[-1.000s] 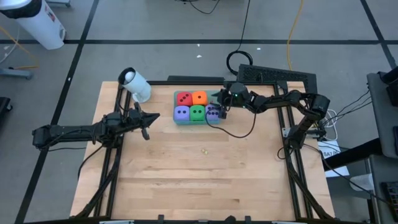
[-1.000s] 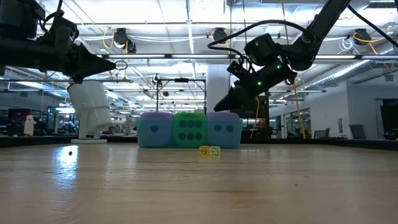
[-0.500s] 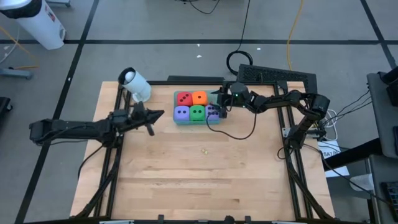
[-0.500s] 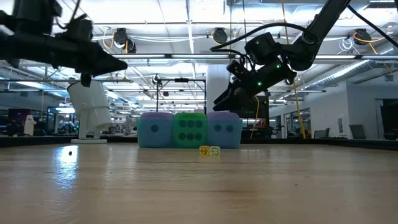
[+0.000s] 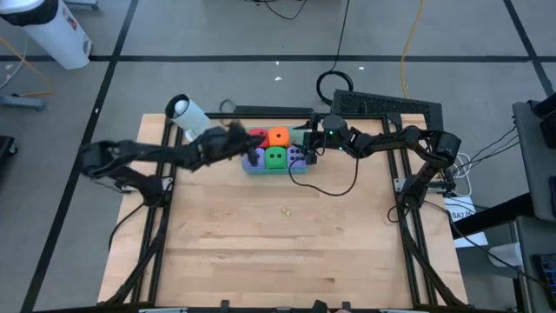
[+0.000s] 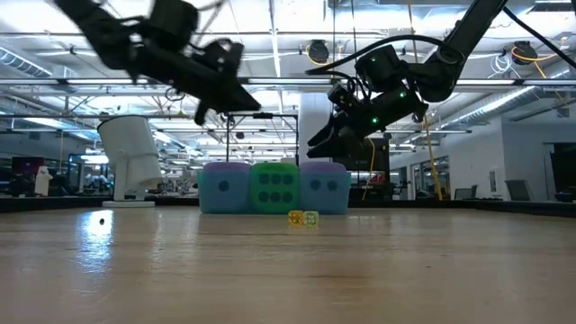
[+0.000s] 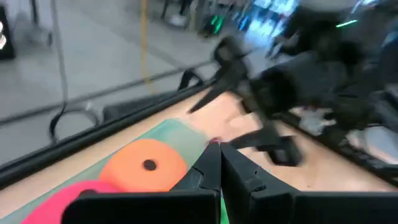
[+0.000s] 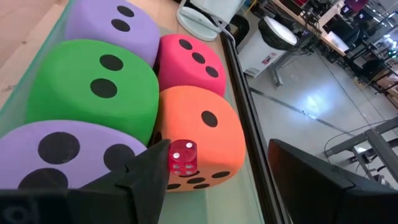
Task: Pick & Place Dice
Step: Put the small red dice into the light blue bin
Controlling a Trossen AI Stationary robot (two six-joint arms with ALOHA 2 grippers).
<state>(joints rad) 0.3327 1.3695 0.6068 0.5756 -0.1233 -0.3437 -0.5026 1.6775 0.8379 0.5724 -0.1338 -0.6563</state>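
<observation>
Five soft dice sit in a teal tray (image 5: 247,169): red (image 5: 259,136), orange (image 5: 278,136), green (image 5: 275,157) and two purple ones (image 5: 297,156), (image 8: 111,25). My left gripper (image 5: 251,153) is shut and hovers over the tray's left side, partly hiding one purple die. My right gripper (image 8: 217,149) stands open above the tray's right end. A tiny red die (image 8: 183,157) with white pips shows between its fingers, in front of the orange die (image 8: 205,134). My right gripper has the tiny red die close to the inner face of one finger (image 8: 152,168). I cannot tell whether the two touch. The other finger (image 8: 305,177) stands well apart from it.
A white cylinder-shaped object (image 5: 188,117) stands at the table's far left corner. Two tiny yellow dice (image 5: 285,209) lie on bare wood near the table's middle. A black cable (image 5: 334,187) loops from the right arm past the tray.
My left gripper, still shut, has swung up and toward the table's right, from beside the white object to above the tray's left dice, rolling as it went. My right gripper has stayed in place, rolled a little and spread its fingers wider.
</observation>
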